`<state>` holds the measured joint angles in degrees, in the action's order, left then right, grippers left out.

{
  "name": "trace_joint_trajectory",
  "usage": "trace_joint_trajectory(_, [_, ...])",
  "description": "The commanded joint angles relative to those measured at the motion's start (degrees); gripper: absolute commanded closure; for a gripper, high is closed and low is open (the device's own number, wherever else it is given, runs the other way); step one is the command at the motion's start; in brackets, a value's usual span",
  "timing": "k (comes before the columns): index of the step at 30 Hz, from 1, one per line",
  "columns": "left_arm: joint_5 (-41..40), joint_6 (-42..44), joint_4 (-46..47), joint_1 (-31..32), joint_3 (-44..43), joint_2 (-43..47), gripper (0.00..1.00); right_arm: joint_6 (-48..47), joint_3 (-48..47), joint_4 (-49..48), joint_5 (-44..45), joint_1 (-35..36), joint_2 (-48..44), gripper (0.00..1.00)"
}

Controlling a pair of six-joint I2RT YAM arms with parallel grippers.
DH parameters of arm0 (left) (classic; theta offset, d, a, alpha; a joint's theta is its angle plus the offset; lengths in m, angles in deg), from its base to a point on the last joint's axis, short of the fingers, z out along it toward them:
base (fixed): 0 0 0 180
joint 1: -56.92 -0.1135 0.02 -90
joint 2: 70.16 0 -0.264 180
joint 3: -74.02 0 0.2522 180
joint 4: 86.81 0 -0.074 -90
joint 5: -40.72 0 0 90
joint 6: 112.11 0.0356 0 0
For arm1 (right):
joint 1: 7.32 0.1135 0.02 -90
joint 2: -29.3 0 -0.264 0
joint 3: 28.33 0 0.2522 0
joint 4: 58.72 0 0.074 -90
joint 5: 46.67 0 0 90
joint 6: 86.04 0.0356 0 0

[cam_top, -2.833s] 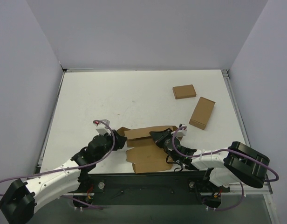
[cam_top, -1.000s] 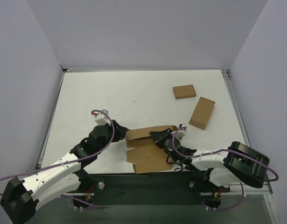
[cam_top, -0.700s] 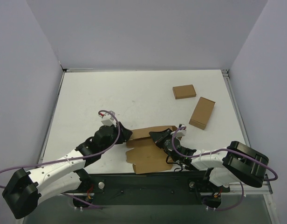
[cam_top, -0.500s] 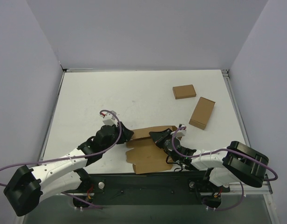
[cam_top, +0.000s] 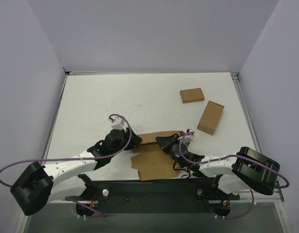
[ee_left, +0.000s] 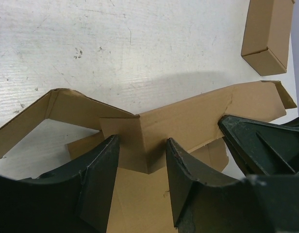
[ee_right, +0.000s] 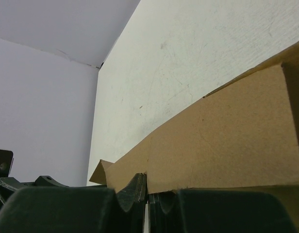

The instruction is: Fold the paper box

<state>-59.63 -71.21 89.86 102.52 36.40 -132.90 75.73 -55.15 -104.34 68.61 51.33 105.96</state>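
Top external view, looking down on the box (cam_top: 157,162) lying half-folded at the near middle of the table (cam_top: 140,92), between the two arms, with its back wall standing up. Spotting the left gripper (cam_top: 135,140) at that wall's left end and the right gripper (cam_top: 162,141) further right along it. Switching to the left wrist: seeing the fingers (ee_left: 102,179) spread wide, straddling a folded corner of the wall, cardboard sitting in the gap unclamped. Over to the right wrist: seeing jaws pinched to a narrow slit, holding the wall by its edge. Also catching two small boxes (cam_top: 191,95) resting well apart from all this at the far right
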Motion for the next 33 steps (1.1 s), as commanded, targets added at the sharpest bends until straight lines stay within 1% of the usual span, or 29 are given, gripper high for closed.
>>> trace_joint_trajectory(1, [3.31,-1.87,9.94,-0.17,-0.31,-1.94,0.47,-2.60,0.67,1.10,0.04,0.67,-0.02,1.00])
trace_joint_trajectory(3, [3.84,-1.70,9.43,-0.17,-1.01,-2.73,0.47,-2.60,0.75,1.54,0.12,0.67,-0.11,1.00])
trace_joint_trajectory(10, [6.30,-1.26,12.67,-0.17,-0.49,-3.18,0.47,-2.60,1.02,1.98,0.30,0.67,-0.82,1.00])
trace_joint_trajectory(15, [10.17,-0.73,13.64,-0.87,-0.93,-4.67,0.48,-2.60,0.93,0.93,-0.40,0.67,-0.11,1.00])
trace_joint_trajectory(18, [10.35,-1.61,14.43,-1.48,-0.05,-4.67,0.51,-2.60,1.02,1.01,-0.40,0.67,-0.20,1.00])
trace_joint_trajectory(20, [10.35,-2.05,15.75,-1.92,0.82,-4.67,0.57,-2.60,1.02,1.01,-0.40,0.67,-0.20,1.00])
trace_joint_trajectory(22, [12.81,-2.66,17.68,-2.80,1.53,-5.11,0.61,-2.60,1.11,0.93,-0.40,0.76,-0.11,1.00])
trace_joint_trajectory(23, [13.51,-2.84,18.56,-3.06,2.23,-5.20,0.65,-2.60,1.11,0.93,-0.49,0.67,-0.28,1.00])
trace_joint_trajectory(28, [15.97,-3.63,22.34,-4.30,3.38,-5.73,0.72,-2.60,1.11,1.19,-0.40,0.67,-0.37,1.00])
trace_joint_trajectory(31, [16.68,-3.72,22.35,-4.73,3.29,-6.08,0.72,-2.69,1.02,0.93,-0.49,0.67,-0.20,1.00])
trace_joint_trajectory(32, [17.11,-3.72,22.26,-4.91,3.29,-6.08,0.71,-2.69,1.02,0.84,-0.49,0.67,-0.11,1.00])
trace_joint_trajectory(33, [17.38,-3.46,21.65,-5.17,3.29,-5.82,0.65,-2.69,1.02,0.93,-0.41,0.67,-0.20,1.00])
